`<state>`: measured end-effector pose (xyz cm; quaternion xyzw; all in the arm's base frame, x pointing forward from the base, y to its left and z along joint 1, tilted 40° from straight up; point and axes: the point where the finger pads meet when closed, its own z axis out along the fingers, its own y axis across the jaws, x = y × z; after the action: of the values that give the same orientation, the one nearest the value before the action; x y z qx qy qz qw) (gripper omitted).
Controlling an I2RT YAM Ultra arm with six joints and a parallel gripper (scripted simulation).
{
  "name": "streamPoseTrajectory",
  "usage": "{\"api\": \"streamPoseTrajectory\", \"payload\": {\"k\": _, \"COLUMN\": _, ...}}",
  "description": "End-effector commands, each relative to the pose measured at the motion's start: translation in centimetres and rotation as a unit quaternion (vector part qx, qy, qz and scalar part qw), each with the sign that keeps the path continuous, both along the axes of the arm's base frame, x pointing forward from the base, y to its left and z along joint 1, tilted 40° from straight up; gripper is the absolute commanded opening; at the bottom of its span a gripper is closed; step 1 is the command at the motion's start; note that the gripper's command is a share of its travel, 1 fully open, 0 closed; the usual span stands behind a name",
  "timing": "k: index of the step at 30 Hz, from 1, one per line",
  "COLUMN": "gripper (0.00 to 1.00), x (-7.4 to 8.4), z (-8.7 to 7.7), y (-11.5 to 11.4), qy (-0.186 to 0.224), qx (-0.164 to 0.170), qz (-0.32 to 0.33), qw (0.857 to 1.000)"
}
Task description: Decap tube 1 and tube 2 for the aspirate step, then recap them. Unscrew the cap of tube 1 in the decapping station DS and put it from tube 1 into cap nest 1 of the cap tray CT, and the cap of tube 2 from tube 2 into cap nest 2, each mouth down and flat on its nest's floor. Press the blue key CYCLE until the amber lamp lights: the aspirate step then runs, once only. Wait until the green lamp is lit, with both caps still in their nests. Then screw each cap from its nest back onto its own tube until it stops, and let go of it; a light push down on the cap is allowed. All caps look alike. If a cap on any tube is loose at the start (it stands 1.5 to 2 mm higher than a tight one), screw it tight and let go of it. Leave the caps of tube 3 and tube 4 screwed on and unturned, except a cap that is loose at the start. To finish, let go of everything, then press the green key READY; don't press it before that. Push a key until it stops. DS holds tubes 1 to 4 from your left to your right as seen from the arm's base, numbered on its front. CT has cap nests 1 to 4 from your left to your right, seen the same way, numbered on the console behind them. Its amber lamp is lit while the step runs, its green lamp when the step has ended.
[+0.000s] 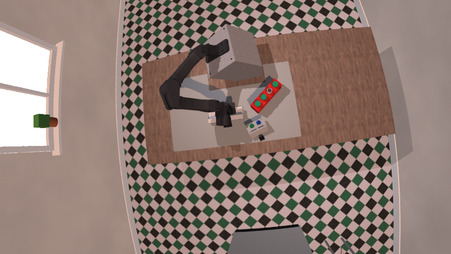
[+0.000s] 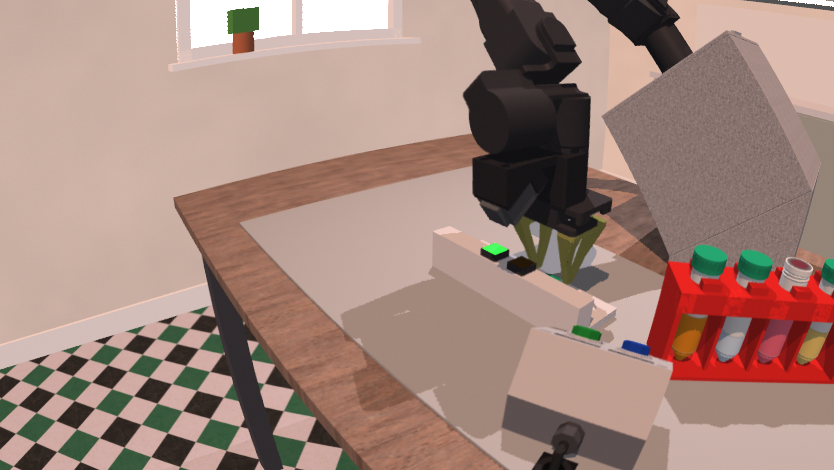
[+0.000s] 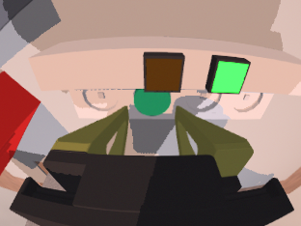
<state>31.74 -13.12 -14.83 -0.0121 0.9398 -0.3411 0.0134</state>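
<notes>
The jaws hang low over the cap tray CT, pointing down, with their olive fingers set partly apart on either side of a green cap. That cap lies in a nest directly below and between the fingertips; the fingers stand open around it and grip nothing, and whether they touch the cap cannot be told.

Just beyond the jaws in the wrist view runs the tray's console, carrying a dark amber lamp and, beside it, a bright green lamp that is lit. Empty round nests show to either side of the cap.

To one side of the jaws stands the red decapping station DS, apart from the tray. It holds four tubes: three wear green caps, such as the end one, while one open tube shows a bare mouth over pink liquid.

Near the tray's end, on the far side of the console from the jaws, sits a pale key box with a green key READY and a blue key CYCLE on top. Everything rests on a grey mat laid on the wooden surface. A large grey block carrying the arm's base stands behind the jaws.
</notes>
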Motion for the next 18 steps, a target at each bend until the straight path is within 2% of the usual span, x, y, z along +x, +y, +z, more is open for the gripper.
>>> {"api": "streamPoseTrajectory", "payload": {"k": 1, "gripper": 0.47, "x": 1.35, "z": 0.34, "y": 0.33, "qy": -0.019, "qx": -0.001, "qz": 0.014, "qw": 1.0}}
{"api": "streamPoseTrajectory", "payload": {"k": 18, "gripper": 0.47, "x": 1.37, "z": -0.08, "y": -0.04, "qy": -0.019, "qx": -0.001, "qz": 0.014, "qw": 1.0}}
